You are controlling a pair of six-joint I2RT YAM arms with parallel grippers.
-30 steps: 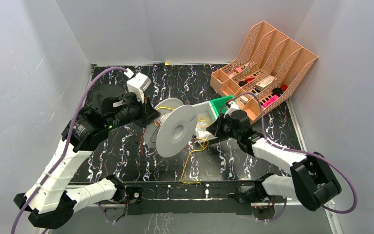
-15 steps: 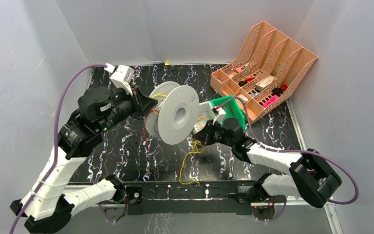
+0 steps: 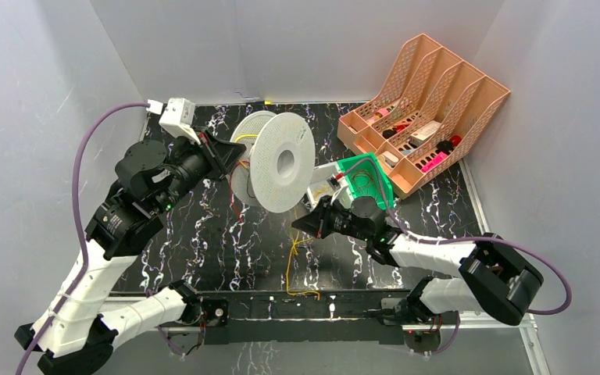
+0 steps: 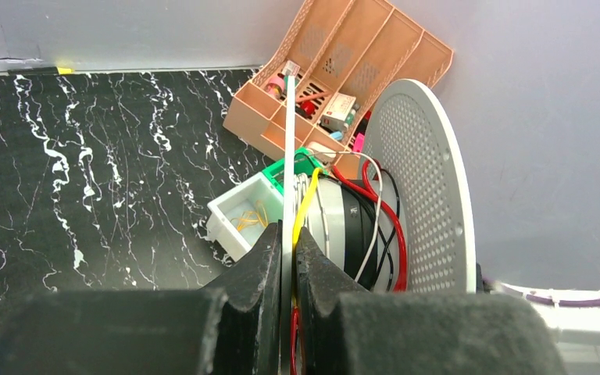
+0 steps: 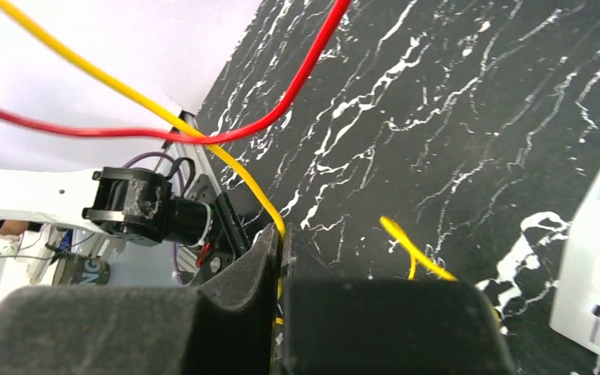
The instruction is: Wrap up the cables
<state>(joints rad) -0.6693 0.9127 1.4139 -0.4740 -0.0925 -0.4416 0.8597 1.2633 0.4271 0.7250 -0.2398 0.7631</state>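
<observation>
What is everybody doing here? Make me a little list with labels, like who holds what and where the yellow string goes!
Left gripper: shut on the thin rim of the white spool, holding it up on edge
Right gripper: shut on the yellow cable
Yellow cable: partly on the spool's core, with a loose end trailing on the black table
Also on the spool: a red wire
Back right corner: peach file rack with small things inside
</observation>
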